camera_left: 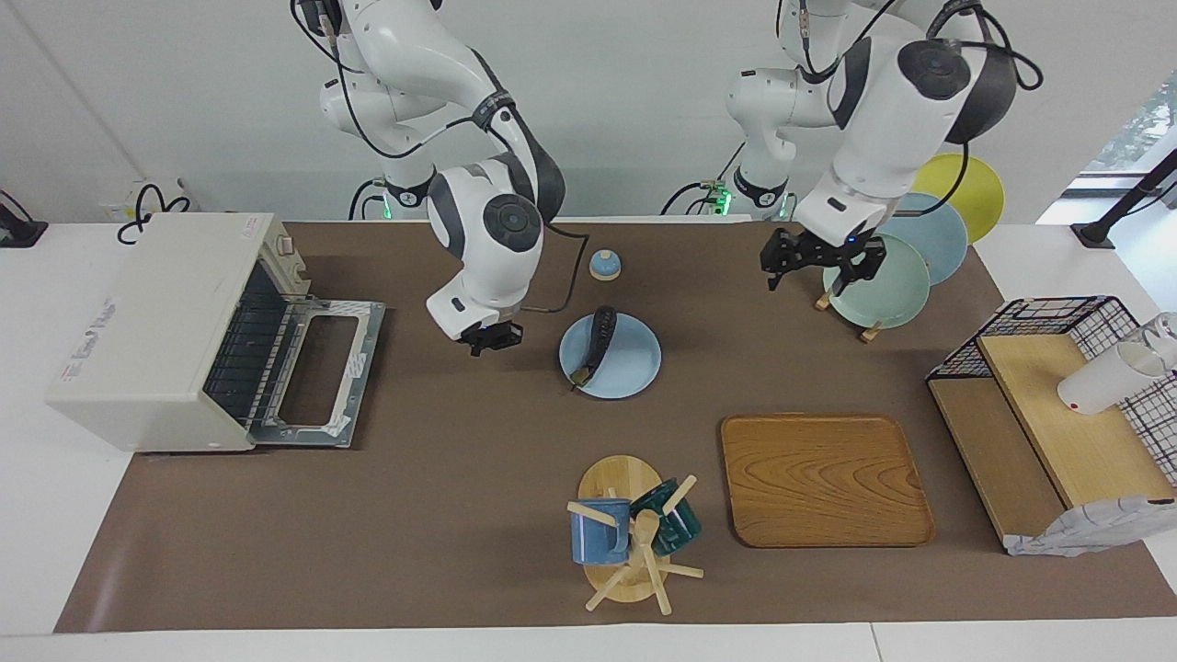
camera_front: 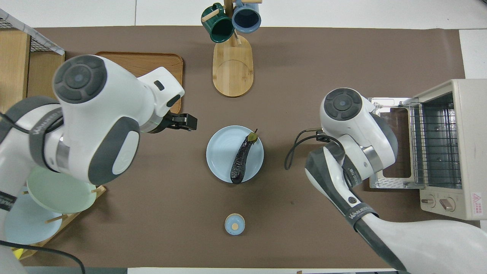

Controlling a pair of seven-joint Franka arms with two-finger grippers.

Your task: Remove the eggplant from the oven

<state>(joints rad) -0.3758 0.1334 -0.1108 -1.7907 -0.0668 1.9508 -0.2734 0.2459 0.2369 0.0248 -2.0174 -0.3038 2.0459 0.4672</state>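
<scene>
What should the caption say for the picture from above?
Eggplant lies on the blue plate, out of the open oven.

Two white Franka arms, dark grey joints
Round grey caps, black cables looped outside, black grippers, grey "WANJEED" wrist bands.

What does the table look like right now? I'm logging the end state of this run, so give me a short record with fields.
eggplant: lying on the blue plate, held by nothing
oven: at the right arm's end of the table, door folded down, rack bare
right gripper: shut, empty, over the mat between oven door and plate
left gripper: open, empty, raised beside the plate rack
task state: eggplant out of the oven
</scene>
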